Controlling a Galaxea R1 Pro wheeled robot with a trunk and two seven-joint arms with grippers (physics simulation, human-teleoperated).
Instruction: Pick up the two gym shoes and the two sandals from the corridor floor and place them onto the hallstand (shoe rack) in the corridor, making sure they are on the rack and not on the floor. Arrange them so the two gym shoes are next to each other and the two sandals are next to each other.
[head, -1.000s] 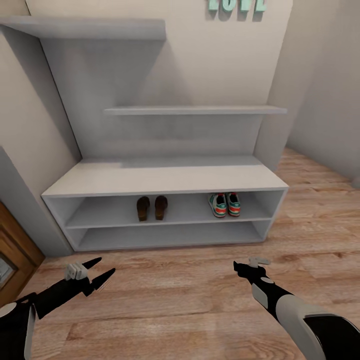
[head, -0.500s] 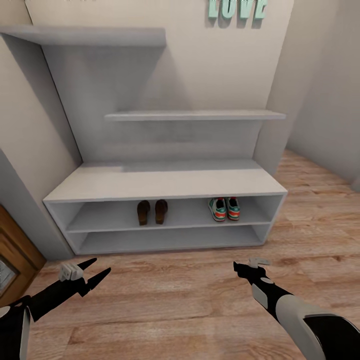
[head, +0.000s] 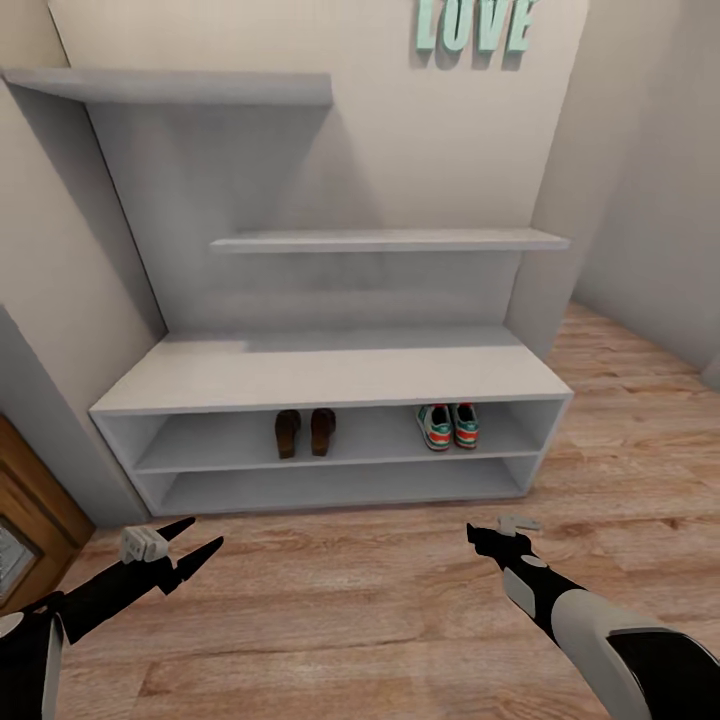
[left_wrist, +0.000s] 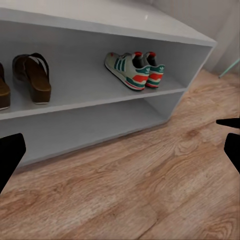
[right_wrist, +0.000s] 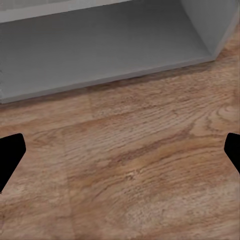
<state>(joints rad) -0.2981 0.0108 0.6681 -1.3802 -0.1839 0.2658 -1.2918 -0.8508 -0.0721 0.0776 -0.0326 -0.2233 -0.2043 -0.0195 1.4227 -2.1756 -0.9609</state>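
2 sandals (head: 304, 432) paired, 2 gym shoes (head: 449, 425) paired on rack (head: 330, 375); left gripper (head: 188, 546), right gripper (head: 497, 536) spread, empty; pairs best left undisturbed.

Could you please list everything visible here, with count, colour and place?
gym shoes: two, cream-white with green stripes and red-orange heels, side by side on the upper slot's right part.
sandals: two, dark brown, side by side on the upper slot, left of centre.
hallstand: one, pale grey-white, against the wall.
wall letters: teal, high on the wall.
corridor floor: light brown wood planks.
left gripper: black, open, above the floor.
right gripper: black, open, above the floor.
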